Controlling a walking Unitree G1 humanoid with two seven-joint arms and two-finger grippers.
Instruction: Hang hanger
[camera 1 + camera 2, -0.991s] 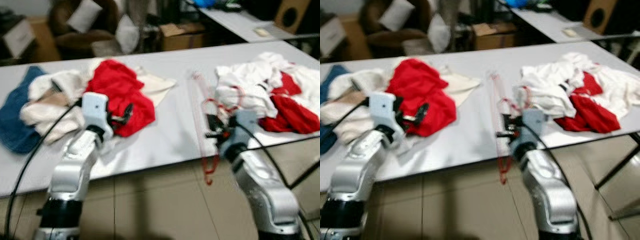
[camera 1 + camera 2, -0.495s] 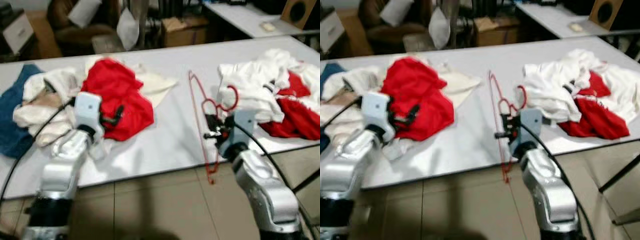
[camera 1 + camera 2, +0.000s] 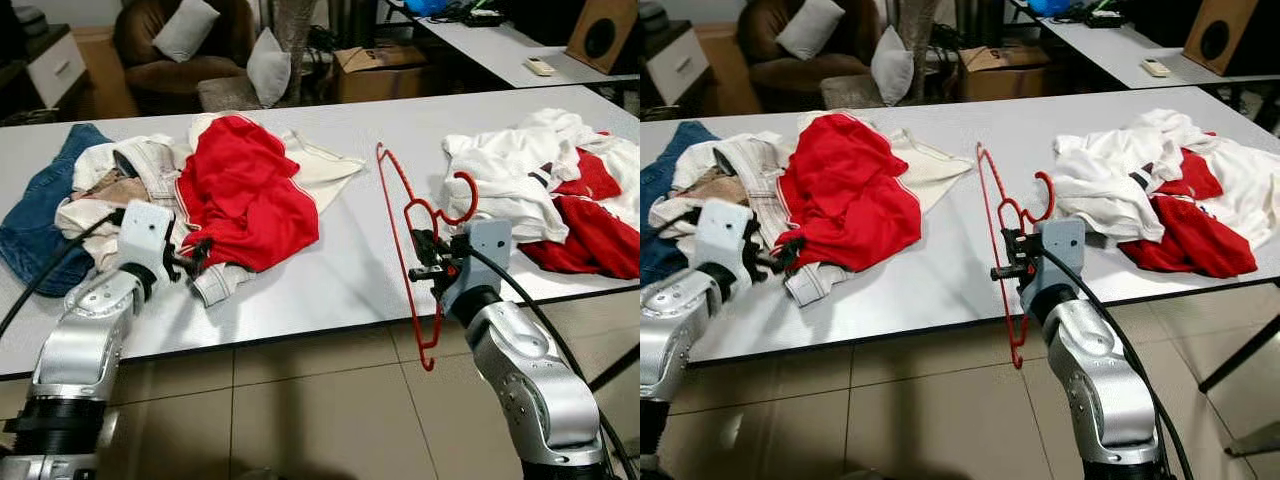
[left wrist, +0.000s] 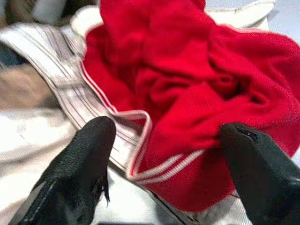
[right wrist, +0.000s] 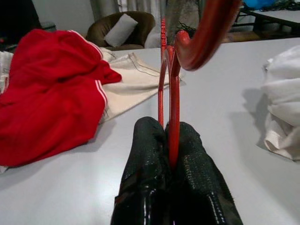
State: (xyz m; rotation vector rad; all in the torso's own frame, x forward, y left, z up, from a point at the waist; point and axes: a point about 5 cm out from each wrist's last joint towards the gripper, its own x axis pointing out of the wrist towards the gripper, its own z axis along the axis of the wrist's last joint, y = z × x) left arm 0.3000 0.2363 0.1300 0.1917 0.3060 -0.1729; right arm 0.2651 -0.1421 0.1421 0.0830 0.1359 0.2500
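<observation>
I have the red hanger (image 3: 405, 235) pinched tight in my right gripper (image 3: 428, 262), held up on edge over the table's (image 3: 340, 280) front edge, so picking it up is done and next I must grip the red shirt with my left gripper, to put it on the hanger. Its long side runs from the table's middle out past the front edge, with the hook (image 3: 462, 200) curling up toward the white clothes (image 3: 505, 185). My left gripper (image 4: 164, 154) is wide open by the red shirt (image 3: 245, 195), near the front edge.

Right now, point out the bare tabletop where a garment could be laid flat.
Bare table lies between the red shirt and the red hanger held in the right tool. The far edge is also free. Crowded: the left pile near the left tool and the white-and-red heap.
</observation>
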